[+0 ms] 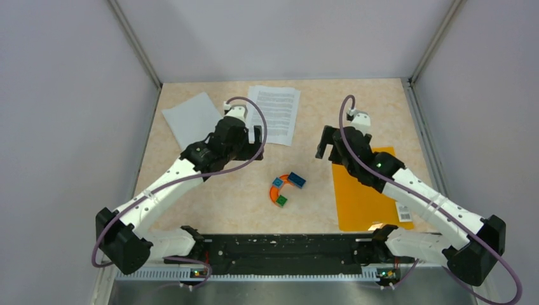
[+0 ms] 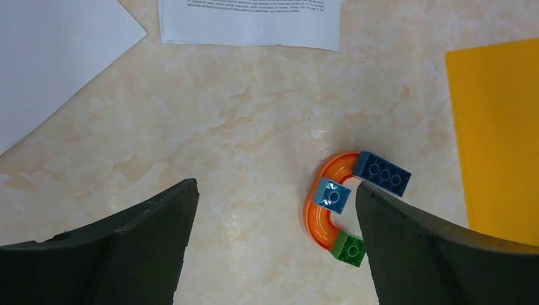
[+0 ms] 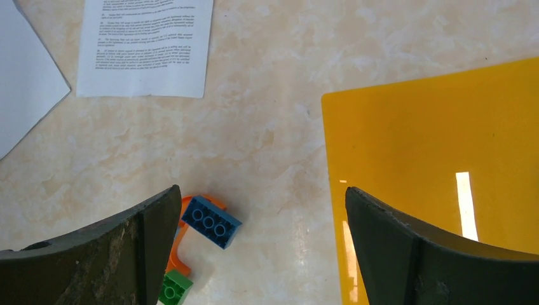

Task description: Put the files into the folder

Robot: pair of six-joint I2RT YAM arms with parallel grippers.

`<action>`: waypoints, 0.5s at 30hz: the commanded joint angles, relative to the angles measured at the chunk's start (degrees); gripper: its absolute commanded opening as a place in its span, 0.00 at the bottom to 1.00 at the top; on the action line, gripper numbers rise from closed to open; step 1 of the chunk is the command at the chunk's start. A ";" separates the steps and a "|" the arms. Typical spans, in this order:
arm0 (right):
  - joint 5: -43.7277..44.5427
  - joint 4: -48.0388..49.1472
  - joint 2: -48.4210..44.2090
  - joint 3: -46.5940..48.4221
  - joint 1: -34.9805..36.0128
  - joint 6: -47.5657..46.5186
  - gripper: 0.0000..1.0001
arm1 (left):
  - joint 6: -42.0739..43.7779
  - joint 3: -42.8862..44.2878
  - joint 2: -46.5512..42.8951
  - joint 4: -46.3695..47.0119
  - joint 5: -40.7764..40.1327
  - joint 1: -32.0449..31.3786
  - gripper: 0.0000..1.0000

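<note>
Left hand (image 1: 256,141): jaws fully spread and empty, poised just short of the printed sheet (image 1: 274,114).
Right hand (image 1: 326,147): jaws fully spread and empty, above the folder's far left corner.
Files: the printed sheet lies at the middle of the counter's (image 1: 222,197) far edge; the blank sheet (image 1: 191,119) lies toward the far left corner.
Folder (image 1: 365,190): flat along the right edge, long axis running near to far.
Relation: both sheets lie nearer your left hand, with the toy blocks (image 1: 286,189) between the sheets and the folder.

A small orange arch block (image 2: 318,223) lies on a beige marbled table (image 2: 241,127), with a dark blue brick (image 2: 382,173), a light blue brick (image 2: 332,195) and a green brick (image 2: 348,248) touching it.
</note>
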 commanded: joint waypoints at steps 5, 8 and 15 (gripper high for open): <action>3.18 -2.63 -2.45 4.55 -0.31 -1.02 0.99 | -5.96 2.08 5.98 6.25 3.58 -9.50 0.98; 4.01 -3.73 -3.99 4.89 -0.26 -0.61 0.99 | -8.08 2.64 9.78 8.76 4.33 -14.26 0.98; 6.51 -7.92 -7.38 6.78 -0.25 -0.02 0.99 | -10.88 8.66 21.88 11.89 8.17 -23.23 0.98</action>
